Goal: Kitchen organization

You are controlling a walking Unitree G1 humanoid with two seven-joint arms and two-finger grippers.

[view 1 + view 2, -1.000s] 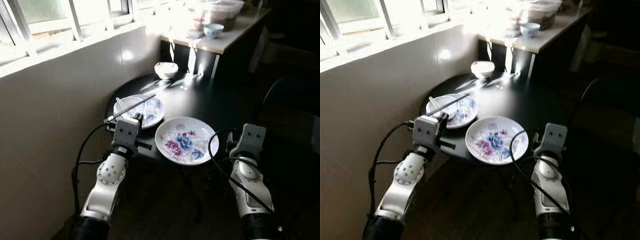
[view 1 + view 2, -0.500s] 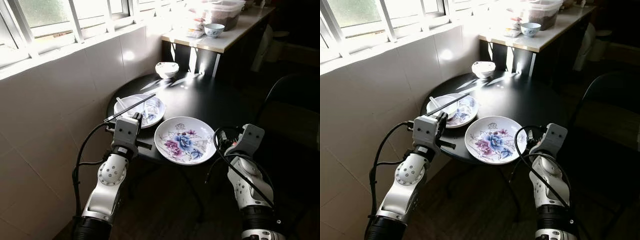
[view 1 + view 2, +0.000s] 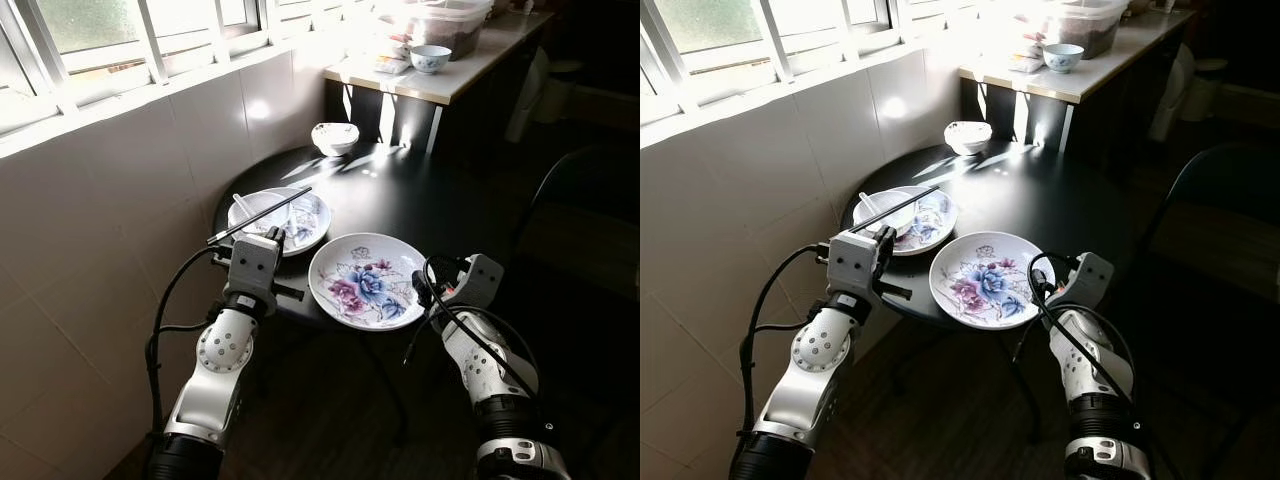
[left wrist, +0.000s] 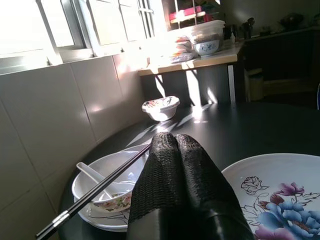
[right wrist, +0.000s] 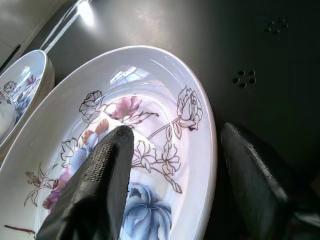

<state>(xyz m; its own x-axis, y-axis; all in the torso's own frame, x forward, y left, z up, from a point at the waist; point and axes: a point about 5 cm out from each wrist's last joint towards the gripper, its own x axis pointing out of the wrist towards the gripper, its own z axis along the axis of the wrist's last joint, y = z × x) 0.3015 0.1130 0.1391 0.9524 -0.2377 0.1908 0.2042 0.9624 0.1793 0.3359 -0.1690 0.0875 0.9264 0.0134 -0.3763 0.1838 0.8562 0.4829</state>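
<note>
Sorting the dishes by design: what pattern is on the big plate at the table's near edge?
The big plate is white with blue, pink and purple flowers, clearest in the right wrist view.

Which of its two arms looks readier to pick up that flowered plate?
The right. Its end effector is open, with one finger over the flowered plate and the other outside the rim. The left end effector is shut, near the bowl with chopsticks.

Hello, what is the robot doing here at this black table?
The right gripper is open, its jaws on either side of the rim of the flowered plate at the near edge of the round black table. The left gripper is shut beside a bowl stacked on another plate, with chopsticks and a spoon.
</note>
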